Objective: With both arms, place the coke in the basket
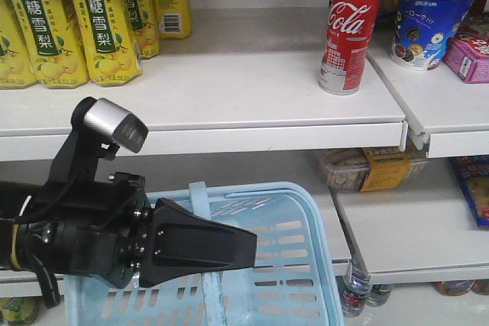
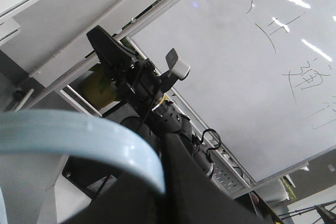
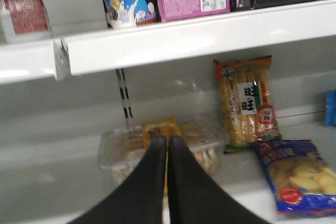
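Coke bottle status: upright on the upper shelf, at 1 o'clock from the left gripper in the front view, well apart from it and untouched. Treat the pick as not started.

Check the right gripper first. In its wrist view the two fingers lie pressed together tip to tip with nothing between them. They point at a clear snack box on the lower shelf, at 12 o'clock. The bottle's red label shows only at 10 o'clock, in the frame corner.

Check the left gripper next. Its wrist view shows the light blue handle running in from 9 o'clock and passing between the dark fingers, which appear clamped on it. Judge the basket as held. It sits at 6 o'clock below the left gripper, with no bottle visible inside.

Remaining, by judgement: raise the right gripper, open it, grasp the bottle, carry it over the basket and release.
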Motion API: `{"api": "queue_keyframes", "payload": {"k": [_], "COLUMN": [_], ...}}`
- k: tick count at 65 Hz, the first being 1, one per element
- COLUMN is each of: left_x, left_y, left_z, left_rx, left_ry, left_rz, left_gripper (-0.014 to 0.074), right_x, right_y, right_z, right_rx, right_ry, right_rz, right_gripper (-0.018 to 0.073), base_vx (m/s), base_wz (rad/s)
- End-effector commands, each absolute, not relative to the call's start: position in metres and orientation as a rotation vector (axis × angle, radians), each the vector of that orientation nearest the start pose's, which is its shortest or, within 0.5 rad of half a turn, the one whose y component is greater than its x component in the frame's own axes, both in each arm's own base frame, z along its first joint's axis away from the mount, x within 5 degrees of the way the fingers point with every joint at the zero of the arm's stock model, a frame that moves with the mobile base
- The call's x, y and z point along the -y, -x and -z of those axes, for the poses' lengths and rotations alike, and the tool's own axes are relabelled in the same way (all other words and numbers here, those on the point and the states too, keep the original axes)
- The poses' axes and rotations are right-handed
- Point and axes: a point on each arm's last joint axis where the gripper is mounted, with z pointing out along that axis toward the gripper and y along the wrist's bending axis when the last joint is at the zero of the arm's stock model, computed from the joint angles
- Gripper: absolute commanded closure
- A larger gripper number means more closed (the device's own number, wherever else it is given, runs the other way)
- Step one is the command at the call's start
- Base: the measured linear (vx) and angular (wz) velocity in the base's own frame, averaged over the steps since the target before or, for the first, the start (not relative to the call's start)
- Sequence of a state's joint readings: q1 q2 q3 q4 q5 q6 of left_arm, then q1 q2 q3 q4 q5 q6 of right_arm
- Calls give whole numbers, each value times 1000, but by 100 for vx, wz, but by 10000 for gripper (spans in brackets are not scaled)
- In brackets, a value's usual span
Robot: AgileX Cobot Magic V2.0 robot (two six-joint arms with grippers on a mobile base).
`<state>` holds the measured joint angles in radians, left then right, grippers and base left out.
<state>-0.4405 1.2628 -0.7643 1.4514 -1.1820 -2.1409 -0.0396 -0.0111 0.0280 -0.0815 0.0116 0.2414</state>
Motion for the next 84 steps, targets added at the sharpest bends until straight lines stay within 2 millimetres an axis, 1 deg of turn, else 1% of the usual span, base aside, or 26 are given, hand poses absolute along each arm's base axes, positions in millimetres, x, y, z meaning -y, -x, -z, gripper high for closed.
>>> {"api": "queue_keyframes", "payload": {"k": [1,7,13,22,25,28,31,34,39,45,49,52,56,60,71,74,78,84], "left_x": [171,171,171,171,171,171,171,171,171,171,171,171,171,171,171,171,171,171], "left_y": [-158,-158,-158,-158,-158,-158,-158,-158,-158,-158,-158,-158,-158,-158,-158,-158,-158,-158], "left_z": [-343,-343,-343,-343,-343,-343,-343,-343,-343,-343,-343,-343,-343,-343,-343,-343,-343,-343], "left_rx": [-1787,-1787,-1787,-1787,-1788,-1788,-1788,-1788,-1788,-1788,-1788,-1788,-1788,-1788,-1788,-1788,-1788,-1788], "left_ry": [-669,-669,-669,-669,-669,-669,-669,-669,-669,-669,-669,-669,-669,-669,-669,-669,-669,-669], "left_rz": [2023,2023,2023,2023,2023,2023,2023,2023,2023,2023,2023,2023,2023,2023,2023,2023,2023,2023], "left_gripper": [602,602,602,602,602,602,602,602,602,602,602,602,602,602,602,602,602,602], "right_x": [3,6,10,20,22,21,17,11,1,-1,-1,-2,-4,-8,-25,-31,-36,-44], "right_y": [-53,-51,-48,-42,-41,-41,-41,-39,-33,-28,-26,-29,-35,-42,-67,-75,-85,-105], "right_z": [-218,-226,-233,-240,-241,-244,-251,-265,-293,-327,-351,-361,-371,-375,-377,-378,-380,-388], "right_rx": [-1297,-1166,-1050,-850,-819,-827,-870,-939,-1074,-1175,-1206,-1229,-1240,-1251,-1254,-1245,-1252,-1288], "right_ry": [-292,-423,-510,-686,-722,-727,-688,-617,-429,-270,-197,-156,-91,-28,182,224,257,267], "right_rz": [-289,-454,-556,-728,-763,-787,-786,-770,-649,-499,-443,-424,-421,-417,-367,-361,-355,-361], "right_gripper": [564,564,564,564,564,564,564,564,564,564,553,535,483,407,59,-8,-76,-114], "base_vx": [0,0,0,0,0,0,0,0,0,0,0,0,0,0,0,0,0,0], "base_wz": [0,0,0,0,0,0,0,0,0,0,0,0,0,0,0,0,0,0]}}
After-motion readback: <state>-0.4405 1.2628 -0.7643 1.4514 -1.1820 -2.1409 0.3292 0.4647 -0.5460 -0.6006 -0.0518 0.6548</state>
